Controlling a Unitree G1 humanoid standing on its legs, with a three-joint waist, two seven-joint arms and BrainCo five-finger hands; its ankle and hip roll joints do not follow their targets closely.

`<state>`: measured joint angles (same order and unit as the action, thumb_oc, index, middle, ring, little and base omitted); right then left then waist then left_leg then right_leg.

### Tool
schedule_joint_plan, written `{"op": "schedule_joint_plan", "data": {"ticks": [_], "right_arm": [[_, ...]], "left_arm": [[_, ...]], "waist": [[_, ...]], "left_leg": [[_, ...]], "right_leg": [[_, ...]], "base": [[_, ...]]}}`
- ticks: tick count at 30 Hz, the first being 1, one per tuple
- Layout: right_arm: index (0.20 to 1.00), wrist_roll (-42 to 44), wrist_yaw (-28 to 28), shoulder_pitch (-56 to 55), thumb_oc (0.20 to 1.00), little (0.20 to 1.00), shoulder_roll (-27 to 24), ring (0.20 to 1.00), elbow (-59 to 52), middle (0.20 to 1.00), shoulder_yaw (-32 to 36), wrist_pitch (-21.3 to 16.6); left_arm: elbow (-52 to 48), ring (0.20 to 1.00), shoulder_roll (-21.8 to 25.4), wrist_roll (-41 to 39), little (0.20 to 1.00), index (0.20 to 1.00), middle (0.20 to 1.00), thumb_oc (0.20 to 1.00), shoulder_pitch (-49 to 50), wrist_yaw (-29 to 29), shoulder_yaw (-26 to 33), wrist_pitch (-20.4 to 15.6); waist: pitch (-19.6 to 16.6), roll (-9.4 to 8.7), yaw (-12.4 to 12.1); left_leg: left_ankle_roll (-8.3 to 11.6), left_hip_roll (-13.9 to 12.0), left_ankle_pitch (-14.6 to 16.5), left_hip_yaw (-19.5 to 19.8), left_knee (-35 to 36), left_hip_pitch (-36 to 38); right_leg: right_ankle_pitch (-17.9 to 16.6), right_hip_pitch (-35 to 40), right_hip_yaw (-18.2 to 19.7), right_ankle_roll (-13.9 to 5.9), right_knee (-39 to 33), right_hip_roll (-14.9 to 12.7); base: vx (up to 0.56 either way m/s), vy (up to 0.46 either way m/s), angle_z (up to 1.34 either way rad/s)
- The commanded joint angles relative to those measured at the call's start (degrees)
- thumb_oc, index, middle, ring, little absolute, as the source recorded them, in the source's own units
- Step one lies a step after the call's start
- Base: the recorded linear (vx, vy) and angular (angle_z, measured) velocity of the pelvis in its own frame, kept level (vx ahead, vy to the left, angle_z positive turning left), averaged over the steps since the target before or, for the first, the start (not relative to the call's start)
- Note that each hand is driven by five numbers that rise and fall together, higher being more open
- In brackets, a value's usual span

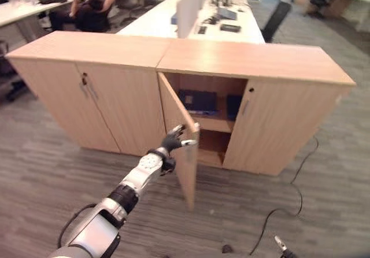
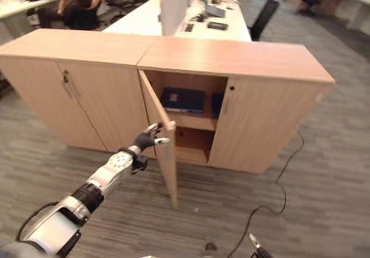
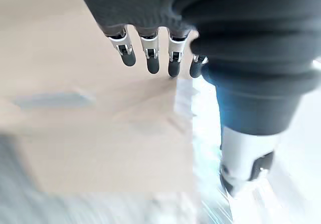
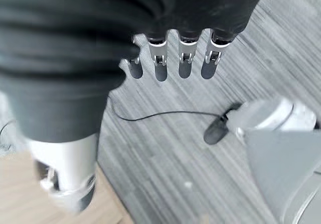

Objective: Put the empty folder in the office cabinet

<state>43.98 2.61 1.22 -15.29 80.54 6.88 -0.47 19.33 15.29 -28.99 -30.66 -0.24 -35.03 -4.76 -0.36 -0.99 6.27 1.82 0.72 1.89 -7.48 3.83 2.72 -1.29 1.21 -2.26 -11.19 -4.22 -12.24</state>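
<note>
The light wood office cabinet [image 1: 254, 61] stands with its left door [image 1: 184, 148] swung out toward me. A blue folder [image 1: 198, 102] lies flat on the upper shelf inside, and a second dark blue thing [image 1: 233, 106] sits beside it, half hidden by the closed right door [image 1: 277, 125]. My left hand [image 1: 172, 140] is open, its spread fingers [image 3: 153, 58] against the free edge of the open door [image 3: 100, 148]. My right hand [image 1: 280, 245] hangs low over the floor at the bottom right, its fingers [image 4: 185, 63] straight and holding nothing.
A twin cabinet [image 1: 87, 90] with both doors closed adjoins on the left. Behind the cabinets run white desks [image 1: 167, 15], where a person [image 1: 92, 9] sits at the far left, and a black chair [image 1: 276, 18] stands at the right. Grey carpet lies in front.
</note>
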Motion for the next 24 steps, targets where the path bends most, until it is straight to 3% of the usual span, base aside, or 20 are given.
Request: {"op": "schedule_joint_plan", "data": {"ticks": [1,6,10,17,21,24], "right_arm": [[1.0,3.1,0.5,1.6,1.0,1.0,-0.3,1.0,2.0,1.0,0.0,-1.1],[1.0,4.2,0.5,1.4,1.0,1.0,1.0,1.0,2.5,1.0,-0.7,-1.3],[1.0,3.5,0.5,0.7,1.0,1.0,1.2,1.0,3.0,1.0,-1.1,-1.0],[1.0,1.6,0.0,0.3,1.0,1.0,1.2,1.0,3.3,1.0,0.5,-1.1],[1.0,1.7,-1.8,-0.3,1.0,1.0,1.7,1.0,4.8,1.0,3.1,-0.5],[1.0,1.7,-2.2,-0.5,1.0,1.0,1.6,1.0,5.5,1.0,3.8,-0.3]], "left_arm": [[2.6,1.0,-4.8,-1.8,1.0,1.0,1.0,1.0,-11.5,-3.4,-0.4,-4.3],[-1.2,1.0,-5.4,-2.3,1.0,1.0,1.0,1.0,-8.3,-5.4,-2.8,-3.5],[6.7,1.0,-6.2,-1.8,1.0,1.0,1.0,1.0,-5.5,-3.7,-0.5,-2.9],[6.8,1.0,-0.8,-2.9,1.0,1.0,1.0,1.0,7.7,-6.9,3.2,-2.2],[5.4,1.0,3.2,-14.3,1.0,1.0,1.0,1.0,23.3,-15.8,7.9,1.8],[9.5,1.0,2.5,-16.9,1.0,1.0,1.0,1.0,29.6,-16.0,12.1,2.5]], "waist": [[-2.1,1.84,1.1],[-1.9,1.77,1.1],[-1.9,1.76,1.2],[-1.5,1.86,0.0],[-1.3,2.22,-1.6],[-1.1,2.36,-2.5]], "left_leg": [[1.26,-3.5,2.7,3.3,1.2,4.2],[1.24,-3.5,2.8,3.4,1.2,4.0],[1.29,-3.6,2.7,3.4,1.2,4.0],[1.28,-3.7,2.6,3.6,1.1,3.7],[1.25,-3.7,2.6,3.7,1.1,3.4],[1.15,-3.7,2.4,4.0,1.1,3.2]], "right_leg": [[0.8,1.6,-1.9,-0.04,-0.8,3.8],[1.0,1.6,-1.8,0.12,-0.8,3.9],[1.1,1.6,-1.9,0.34,-0.8,4.0],[1.2,1.4,-2.2,0.69,-0.8,4.3],[1.5,1.5,-2.6,0.82,-0.8,4.3],[1.4,1.5,-2.8,1.02,-0.8,4.3]], "base": [[0.0,0.0,0.0],[-0.01,-0.017,-0.06],[0.0,-0.004,-0.01],[0.0,-0.004,0.02],[0.0,0.0,0.02],[0.0,0.0,0.0]]}}
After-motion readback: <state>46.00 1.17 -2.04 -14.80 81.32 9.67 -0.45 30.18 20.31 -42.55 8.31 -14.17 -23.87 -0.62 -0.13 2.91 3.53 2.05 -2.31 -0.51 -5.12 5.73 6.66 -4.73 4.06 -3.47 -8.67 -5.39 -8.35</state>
